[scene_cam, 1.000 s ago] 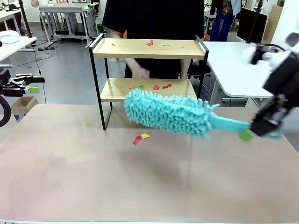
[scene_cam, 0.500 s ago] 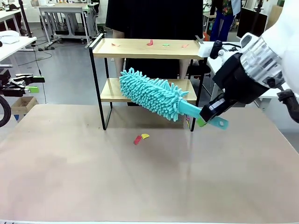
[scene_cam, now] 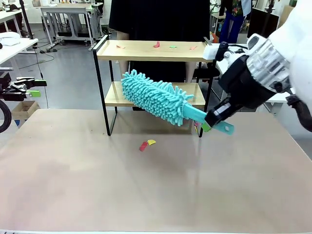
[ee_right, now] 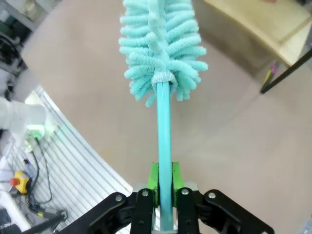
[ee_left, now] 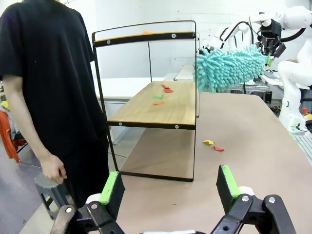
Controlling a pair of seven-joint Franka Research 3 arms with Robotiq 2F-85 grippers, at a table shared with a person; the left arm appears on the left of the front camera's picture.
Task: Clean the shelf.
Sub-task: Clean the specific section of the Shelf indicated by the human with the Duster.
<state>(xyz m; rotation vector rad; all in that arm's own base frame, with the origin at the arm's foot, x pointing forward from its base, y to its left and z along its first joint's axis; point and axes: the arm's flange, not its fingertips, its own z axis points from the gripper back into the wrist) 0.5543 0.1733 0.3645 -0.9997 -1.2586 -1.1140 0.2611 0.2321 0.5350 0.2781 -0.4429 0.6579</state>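
Note:
The shelf (scene_cam: 156, 50) stands at the far middle of the table, with small red and green paper scraps (scene_cam: 156, 45) on its top board. A fluffy teal duster (scene_cam: 156, 97) lies slanted in front of the lower board (scene_cam: 116, 93), its head at that board's height. My right gripper (scene_cam: 210, 123) is shut on the duster's handle (ee_right: 164, 141), green pads (ee_right: 154, 176) pressed to it. The left wrist view shows scraps (ee_left: 161, 95) on the shelf's (ee_left: 146, 122) lower board. My left gripper (ee_left: 168, 187) is open and empty, hanging at the table's left edge (scene_cam: 25, 85).
A person in black (scene_cam: 161, 19) stands right behind the shelf, one hand (ee_left: 52, 170) hanging down. Red and yellow scraps (scene_cam: 147, 144) lie on the table in front of the shelf, more by its right leg (scene_cam: 196, 127). White tables stand beyond.
My right arm has swung the duster from the table's right side left to the shelf's lower board. The person's hand has drawn back from behind that board.

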